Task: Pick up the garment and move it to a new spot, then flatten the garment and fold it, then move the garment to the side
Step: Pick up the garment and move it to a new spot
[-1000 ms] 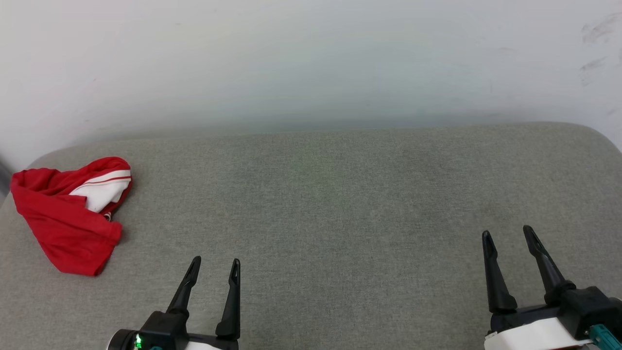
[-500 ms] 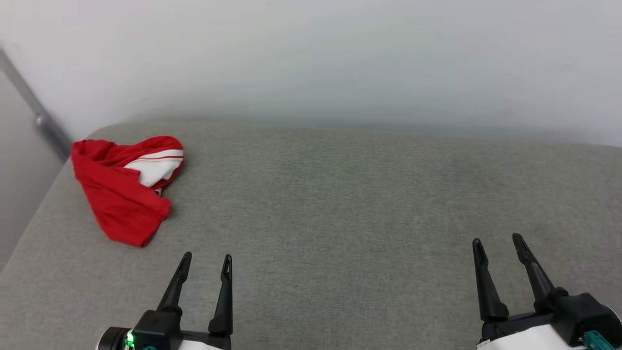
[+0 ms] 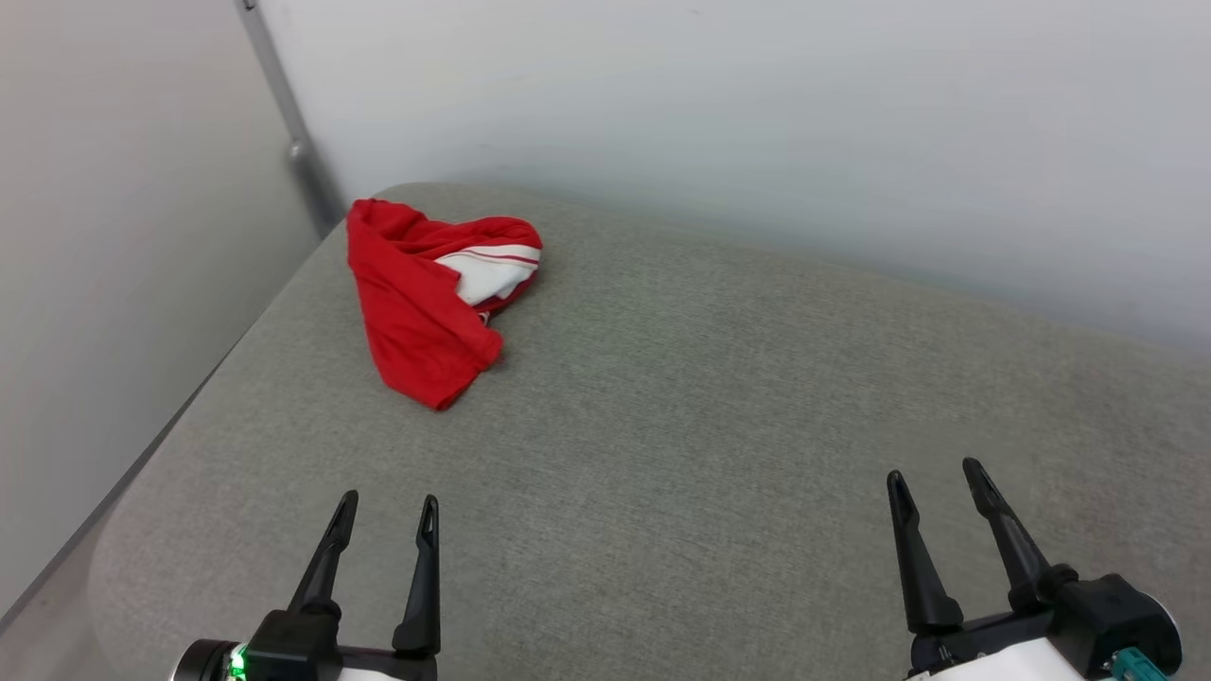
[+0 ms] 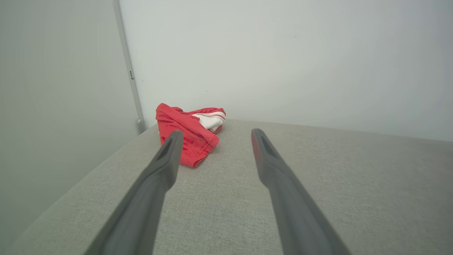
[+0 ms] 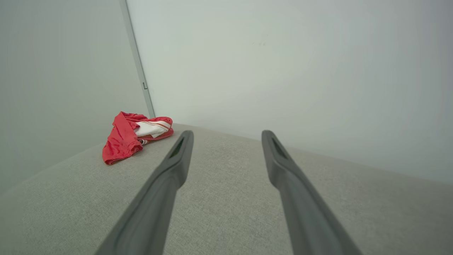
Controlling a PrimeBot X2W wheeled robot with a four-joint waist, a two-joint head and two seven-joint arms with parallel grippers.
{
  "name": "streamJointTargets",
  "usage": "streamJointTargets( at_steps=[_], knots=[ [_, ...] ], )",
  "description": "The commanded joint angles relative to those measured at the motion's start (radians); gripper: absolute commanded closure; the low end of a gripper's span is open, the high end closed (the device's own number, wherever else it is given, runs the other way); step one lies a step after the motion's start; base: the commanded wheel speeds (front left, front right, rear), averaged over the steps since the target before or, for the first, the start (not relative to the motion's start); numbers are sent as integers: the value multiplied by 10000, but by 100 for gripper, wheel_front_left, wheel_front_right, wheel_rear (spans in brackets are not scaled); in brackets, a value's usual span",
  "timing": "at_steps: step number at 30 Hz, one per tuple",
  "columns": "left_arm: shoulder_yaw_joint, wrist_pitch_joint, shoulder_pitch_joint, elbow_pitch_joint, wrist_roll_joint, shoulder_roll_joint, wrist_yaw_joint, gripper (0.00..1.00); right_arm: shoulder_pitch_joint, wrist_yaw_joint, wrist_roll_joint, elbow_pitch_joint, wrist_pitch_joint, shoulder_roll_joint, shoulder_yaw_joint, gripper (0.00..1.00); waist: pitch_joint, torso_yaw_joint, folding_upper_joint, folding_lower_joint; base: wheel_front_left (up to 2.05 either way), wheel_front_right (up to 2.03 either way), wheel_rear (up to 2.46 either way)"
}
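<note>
Garment (image 3: pixel 421 322) lies well ahead of both tools, and neither touches it. The left tool (image 3: pixel 390 497) sits at the lower left of the head view. Its two dark fingers are spread wide with nothing between them, and a green light (image 3: pixel 236 662) is lit at its wrist. The right tool (image 3: pixel 934 470) sits at the lower right, equally wide and empty. Both are over the near part of the bench (image 3: pixel 719 397), fingers pointing away from the robot.

Compared with a second ago, the whole head view has swung to the left: the camera turned, not the cloth. The garment was then at the picture's left edge and now shows left of centre and higher, its heap the same shape. The bench's left edge, a side wall (image 3: pixel 114 236) and a post (image 3: pixel 284 104) have come into sight. Both tools are as wide as before and sit in the same lower corners.

The bench is covered in grey woven fabric and has a rounded far-left corner. A plain pale back wall (image 3: pixel 757 113) stands behind it. The thin grey post runs down where the two walls meet, just behind that corner.

The garment is a crumpled red heap by that corner, nearer the left tool than the right tool. A white sleeve with thin red stripes shows on its right side, and a hemmed red edge points toward the robot.
</note>
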Motion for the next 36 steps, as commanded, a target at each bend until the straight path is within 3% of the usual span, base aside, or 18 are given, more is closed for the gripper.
streamJointTargets(
  at_steps=[1,14,25,36],
  knots=[
    [1,-28,69,-59,79,-10,1,0,-27,-3,25,-8,-21,-2,66,0,-6,525,-1,0,0,0,0],
    [36,-28,112,-84,135,-11,87,0,-75,-3,174,73,-21,-3,287,0,-15,1575,-1,0,0,0,0],
    [52,-28,194,-251,45,-11,130,0,-179,-3,163,-28,-21,-3,291,0,-7,1584,-1,0,0,0,0],
    [254,-28,-464,424,-311,-17,-289,0,-449,-3,-325,-491,-21,-5,176,0,933,975,-1,0,0,0,0]
  ],
)
